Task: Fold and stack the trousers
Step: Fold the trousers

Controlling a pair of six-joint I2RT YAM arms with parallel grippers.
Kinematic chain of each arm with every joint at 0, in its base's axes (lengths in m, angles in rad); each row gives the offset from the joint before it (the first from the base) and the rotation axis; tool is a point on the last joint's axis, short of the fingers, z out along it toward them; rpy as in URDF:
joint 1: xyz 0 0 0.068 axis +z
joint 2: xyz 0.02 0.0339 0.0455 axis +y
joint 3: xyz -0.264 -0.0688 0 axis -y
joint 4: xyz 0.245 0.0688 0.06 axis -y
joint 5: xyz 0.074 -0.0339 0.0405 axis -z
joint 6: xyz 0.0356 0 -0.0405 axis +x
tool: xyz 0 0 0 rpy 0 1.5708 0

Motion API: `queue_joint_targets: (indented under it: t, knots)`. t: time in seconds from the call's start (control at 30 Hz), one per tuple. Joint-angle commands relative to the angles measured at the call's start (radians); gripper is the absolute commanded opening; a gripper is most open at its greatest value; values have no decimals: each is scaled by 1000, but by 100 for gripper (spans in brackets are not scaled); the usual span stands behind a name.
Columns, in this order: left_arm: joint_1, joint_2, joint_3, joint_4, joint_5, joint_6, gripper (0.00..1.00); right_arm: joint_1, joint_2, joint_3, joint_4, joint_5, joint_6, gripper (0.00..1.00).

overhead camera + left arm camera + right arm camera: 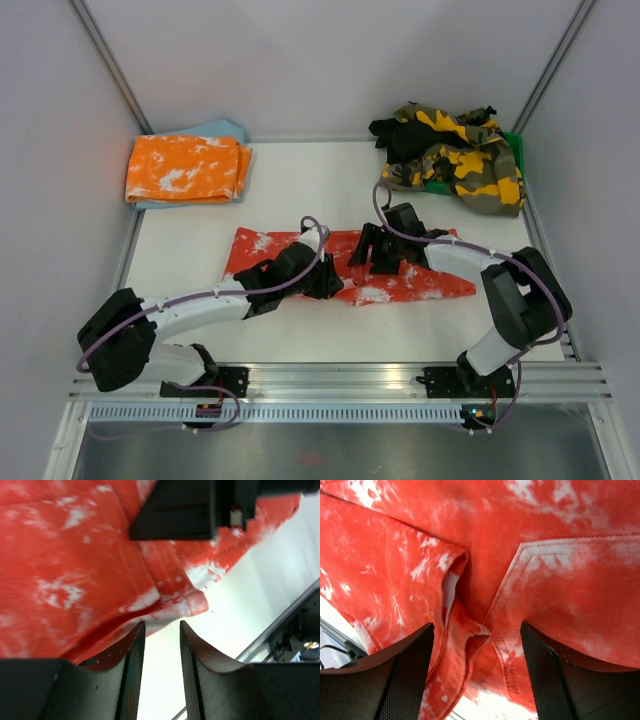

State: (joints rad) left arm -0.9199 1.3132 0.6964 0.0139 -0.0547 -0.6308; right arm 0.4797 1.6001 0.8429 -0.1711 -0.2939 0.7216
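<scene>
Top external view gives you the red cloth trousers with white tie-dye splotches (262, 252) lying mid-table, long axis running 9 to 3 o'clock. Your left gripper (161, 628), fingers barely parted and empty, sits at their 6 o'clock edge. Your right gripper (476, 630), spread wide over a raised fold, is just beyond it toward 1 o'clock.

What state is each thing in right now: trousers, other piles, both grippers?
red trousers: laid out long, not yet folded, near edge rumpled
orange trousers: folded, back left
camouflage and black heap: crumpled, back right
left gripper: narrowly open, empty, at the red hem
right gripper: wide open over a raised red fold
</scene>
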Motion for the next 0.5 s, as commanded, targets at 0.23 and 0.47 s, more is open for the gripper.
queue_joint_targets:
  t: [0.23,0.47]
  knots:
    - [-92,231,25,100,50,-7,33,16,50,28,114,-8,25,67]
    - [-106,134,17,86,49,-3,32,20,64,42,146,-20,41,49]
